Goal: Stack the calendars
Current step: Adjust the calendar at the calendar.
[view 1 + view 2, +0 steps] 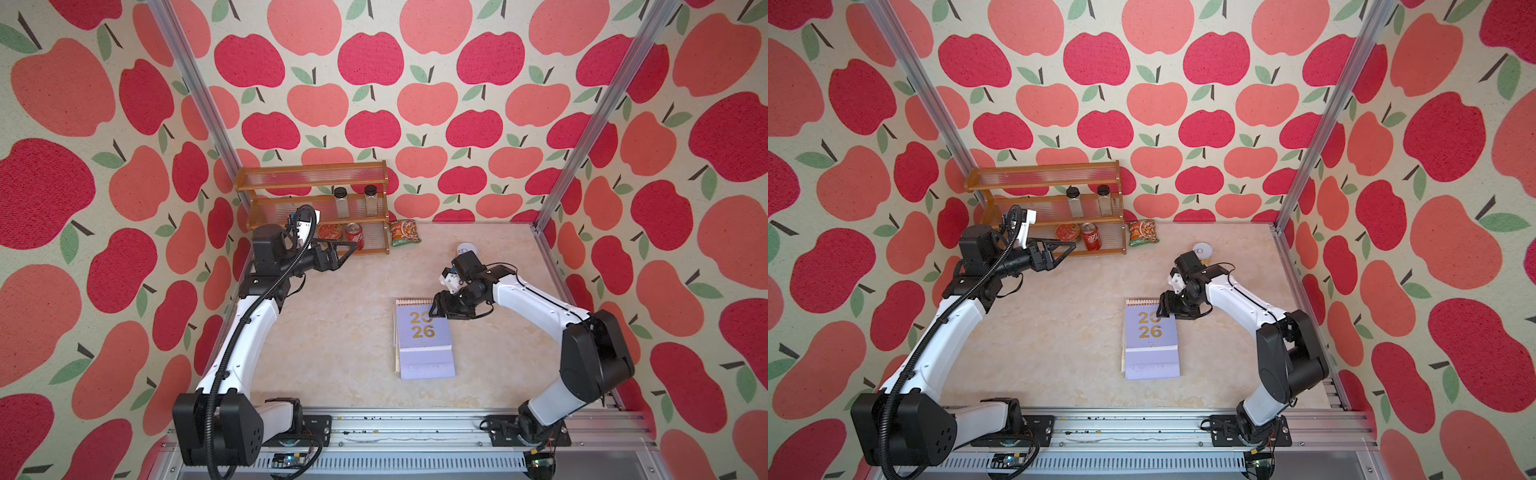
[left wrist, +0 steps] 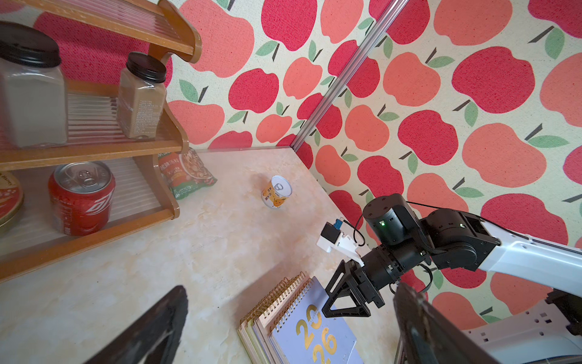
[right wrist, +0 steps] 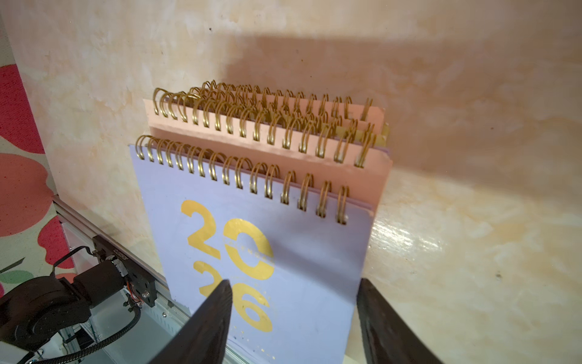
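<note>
The calendars (image 1: 424, 340) (image 1: 1151, 338) lie in one pile mid-table, a lilac one with gold "2026" on top. Under it, pink covers (image 3: 315, 145) and yellow-green edges (image 2: 248, 334) stick out, with the gold spirals staggered. My right gripper (image 1: 440, 305) (image 1: 1165, 307) (image 2: 343, 299) hovers over the pile's far right corner, open. In the right wrist view the right gripper (image 3: 294, 283) has one finger over the lilac cover (image 3: 267, 245) and the other past its edge. Far to the left by the shelf, my left gripper (image 1: 347, 251) (image 1: 1069, 248) (image 2: 291, 288) stands wide open and empty.
A wooden shelf (image 1: 311, 208) at the back left holds two jars, a red can (image 1: 354, 235) and a round tin (image 1: 330, 232). A green snack packet (image 1: 404, 232) leans beside it. A small yellow can (image 1: 467, 249) (image 2: 277, 192) stands behind the right arm.
</note>
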### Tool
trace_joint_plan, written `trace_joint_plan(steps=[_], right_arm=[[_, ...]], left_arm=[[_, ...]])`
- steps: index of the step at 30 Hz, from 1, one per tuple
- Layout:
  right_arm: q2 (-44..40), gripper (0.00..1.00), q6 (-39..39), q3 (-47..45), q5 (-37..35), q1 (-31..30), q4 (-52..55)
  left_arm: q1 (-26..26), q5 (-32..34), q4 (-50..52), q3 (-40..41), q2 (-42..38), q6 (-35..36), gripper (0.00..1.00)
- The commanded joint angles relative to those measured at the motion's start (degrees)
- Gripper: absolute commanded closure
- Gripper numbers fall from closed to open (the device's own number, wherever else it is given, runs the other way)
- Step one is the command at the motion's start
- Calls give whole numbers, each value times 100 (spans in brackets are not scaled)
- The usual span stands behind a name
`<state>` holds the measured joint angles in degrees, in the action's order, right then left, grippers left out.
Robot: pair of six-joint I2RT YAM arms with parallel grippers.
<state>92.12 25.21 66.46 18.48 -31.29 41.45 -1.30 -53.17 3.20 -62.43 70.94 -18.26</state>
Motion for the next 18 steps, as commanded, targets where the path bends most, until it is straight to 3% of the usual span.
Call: trace_joint_plan(steps=[1,4,5,6,12,18], right_arm=[[-152,33,-87,122,-368,-113,225],[-528,23,-647,138,-1001,-491,548],[-658,8,-863,160,-1198,-696,656],[-764,1,-1087,170,-1351,-925,773],[-1120,1,-1893,-35,-2514,-2534,968],[-945,1,-2236,-351,-3281,-3712,794]], left_arm=[[-28,-115,73,-199,25,144,1],[-28,-100,67,-202,29,147,1],[-28,-91,72,-199,33,163,1],[-28,-84,80,-207,45,161,1],[-22,-45,83,-221,92,173,0],[-19,8,177,-243,89,227,1]])
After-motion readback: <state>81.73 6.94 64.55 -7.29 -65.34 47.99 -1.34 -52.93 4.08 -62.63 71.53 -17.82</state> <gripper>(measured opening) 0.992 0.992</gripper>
